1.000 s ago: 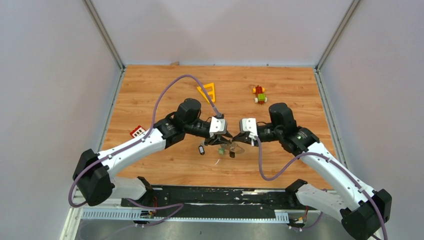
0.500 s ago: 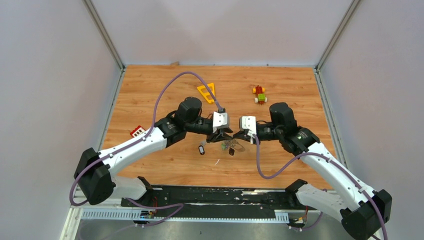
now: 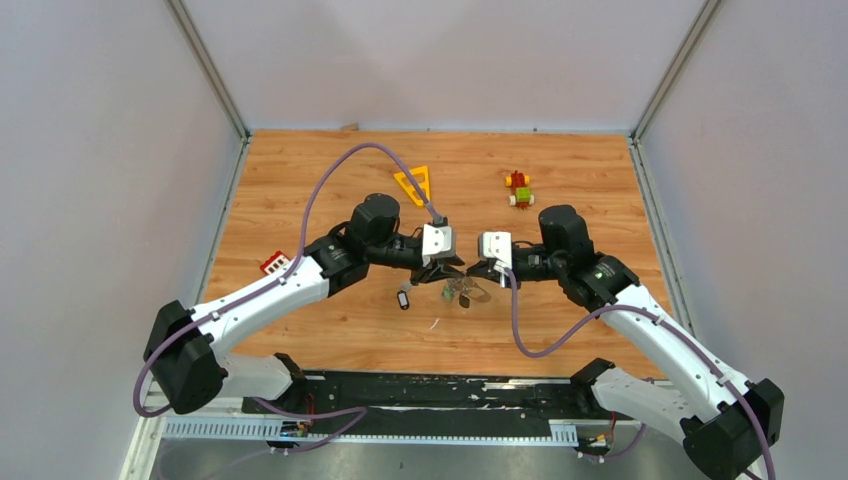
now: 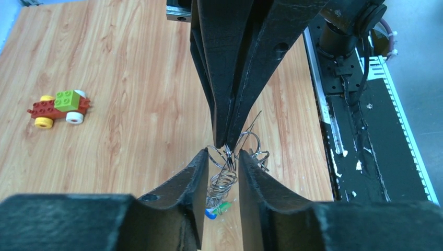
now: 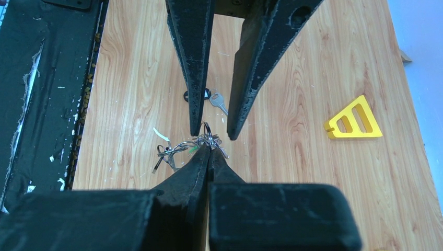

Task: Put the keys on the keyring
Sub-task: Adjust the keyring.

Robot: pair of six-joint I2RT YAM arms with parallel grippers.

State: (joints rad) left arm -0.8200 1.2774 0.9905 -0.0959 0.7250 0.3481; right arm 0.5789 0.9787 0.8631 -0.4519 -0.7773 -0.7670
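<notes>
Left gripper (image 4: pixel 222 155) had its jaws apart, straddling the keyring (image 3: pixel 468 292) held up over mid-table. My guess was it wanted to work a key on while the right gripper (image 5: pixel 209 150) pinched the wire tight to steady it. One black-tagged key (image 3: pixel 403 298) lay loose on the wood tabletop (image 3: pixel 300 180), with plain grey walls (image 3: pixel 100 150) around.

wooden table (image 3: pixel 600 170) bears yellow triangle (image 3: pixel 413 184), toy block car (image 3: pixel 518 189), red block (image 3: pixel 274 264), black-tagged key (image 3: pixel 403 298).
</notes>
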